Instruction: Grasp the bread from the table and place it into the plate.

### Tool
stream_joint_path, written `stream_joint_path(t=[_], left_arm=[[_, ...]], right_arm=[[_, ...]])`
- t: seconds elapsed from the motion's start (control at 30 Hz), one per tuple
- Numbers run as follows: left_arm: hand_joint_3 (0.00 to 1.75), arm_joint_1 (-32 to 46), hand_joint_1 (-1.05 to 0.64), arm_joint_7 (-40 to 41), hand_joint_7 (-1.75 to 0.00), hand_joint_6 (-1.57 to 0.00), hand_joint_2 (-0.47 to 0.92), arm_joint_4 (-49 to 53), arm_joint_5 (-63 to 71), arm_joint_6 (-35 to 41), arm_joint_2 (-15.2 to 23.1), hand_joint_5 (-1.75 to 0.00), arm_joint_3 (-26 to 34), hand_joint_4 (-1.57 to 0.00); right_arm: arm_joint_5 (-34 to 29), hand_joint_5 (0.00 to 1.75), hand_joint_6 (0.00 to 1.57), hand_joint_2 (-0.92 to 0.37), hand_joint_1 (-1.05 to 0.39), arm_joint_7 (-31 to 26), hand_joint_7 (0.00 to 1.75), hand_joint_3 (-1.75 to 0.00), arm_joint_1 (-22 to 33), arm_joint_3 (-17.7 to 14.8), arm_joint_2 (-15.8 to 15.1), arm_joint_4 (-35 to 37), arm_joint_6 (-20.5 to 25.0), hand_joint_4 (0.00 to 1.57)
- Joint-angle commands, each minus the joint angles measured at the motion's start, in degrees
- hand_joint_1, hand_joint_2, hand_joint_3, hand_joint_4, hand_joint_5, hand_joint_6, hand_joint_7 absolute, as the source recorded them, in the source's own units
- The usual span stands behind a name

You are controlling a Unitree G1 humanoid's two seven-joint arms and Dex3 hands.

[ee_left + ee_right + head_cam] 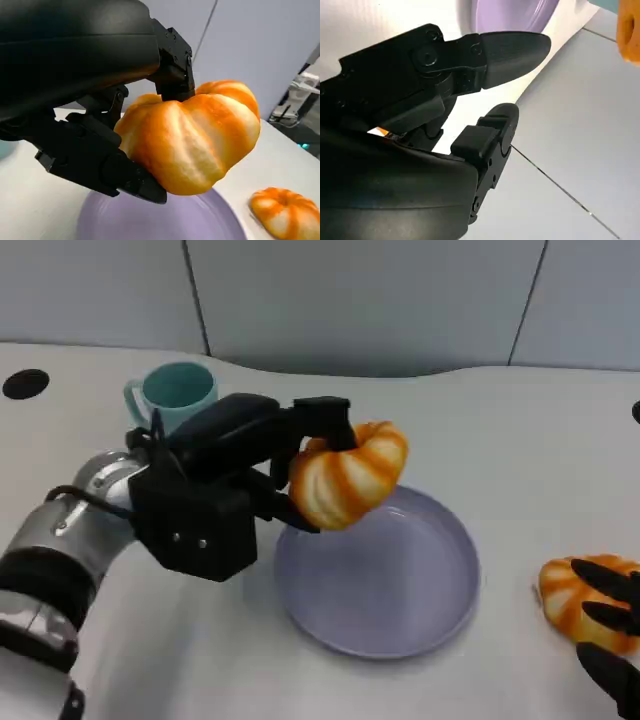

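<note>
— So, where is the bread (348, 476) right now?

— Just right of centre in the head view, off the table (520, 430). The left hand (235, 475) has its black fingers (172, 60) clamped around it, above and below, and it hangs over the upper left rim of the lilac plate (385, 585).

— And the right hand (610, 635)?

— At the lower right edge of the frame, fingers spread and held above a second bread roll (575, 600) lying on the table, right of the plate. It does not grip that roll; its wrist view shows two fingers (510, 50) apart but not the roll between them.

— Anything else?

— A teal mug (172, 395) stands in the upper left, behind the left forearm.
</note>
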Motion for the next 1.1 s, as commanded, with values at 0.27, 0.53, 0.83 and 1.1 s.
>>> stream_joint_path(t=[0.27,0.53,0.83,1.1], left_arm=[[0.17,-5.82,-0.23,3.68,-1.75,-0.53,0.91,6.93,9.20,3.06,-3.69,-1.75,-5.14,-0.77],[0.02,-8.88,-0.39,0.21,-0.97,-0.45,0.89,8.00,13.46,3.71,-3.22,-1.32,-8.98,-0.31],[0.02,-10.82,-0.66,-5.89,0.00,-0.42,0.92,8.58,13.10,2.10,-2.60,-0.32,-9.99,-0.09],[0.06,-11.17,-0.71,-10.20,0.00,-0.35,0.92,8.40,10.99,1.97,-2.31,-0.26,-8.77,-0.02]], right_arm=[[0.24,0.01,0.77,-0.92,-0.36,-0.62,0.00,-0.33,0.43,-0.39,-0.33,0.64,-2.96,0.92],[0.14,0.01,0.77,-0.92,-0.35,-0.73,0.00,-0.33,0.57,-0.14,0.10,0.17,-2.91,0.92],[0.26,0.01,0.77,-0.92,-0.35,-0.46,0.00,-0.33,0.63,0.00,0.23,-0.09,-2.73,0.91],[0.39,0.01,0.77,-0.92,-0.35,-0.55,0.00,-0.33,0.39,-0.21,0.10,0.50,-3.20,0.93]])
